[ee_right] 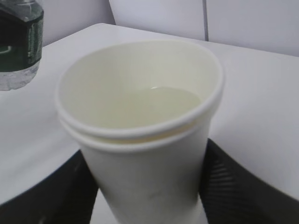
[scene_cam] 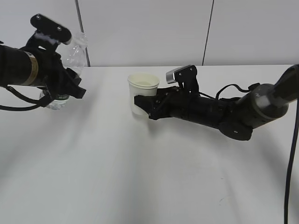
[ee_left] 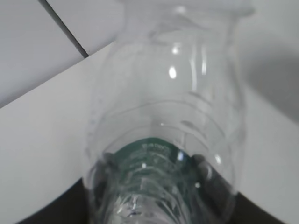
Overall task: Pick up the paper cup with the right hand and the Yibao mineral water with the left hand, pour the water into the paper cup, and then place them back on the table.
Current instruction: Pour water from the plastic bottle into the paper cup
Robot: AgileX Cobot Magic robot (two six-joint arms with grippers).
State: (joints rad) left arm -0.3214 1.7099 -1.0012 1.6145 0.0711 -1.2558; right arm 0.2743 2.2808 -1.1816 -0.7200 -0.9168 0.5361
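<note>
Two arms over a white table (scene_cam: 140, 177), each with one object held. The bottle (scene_cam: 74, 49) is gripped by the left gripper (scene_cam: 63, 88) around its lower body, near the green label, and is held at the left edge of the exterior view, seemingly just above the table and tilted slightly. In the left wrist view the bottle (ee_left: 168, 121) appears largely empty, though the neck is blurred and the cap end cannot be made out. The paper cup (scene_cam: 143, 93) is clasped from both sides by the right gripper (scene_cam: 142, 103) and held upright near the middle of the table; whether its base touches the surface cannot be told. In the right wrist view the cup (ee_right: 140, 126) is seen to be about half full of liquid or more, and a doubled rim is visible, so two nested cups may be present.

The pouring is judged to be finished, since water lies in the cup and the bottle is well apart from it. The step in hand is taken to be the return of both objects to the table. A level lowering of the cup is called for, then the release of each grip.

Count: one bottle, one cup (possibly two nested), two grippers.
</note>
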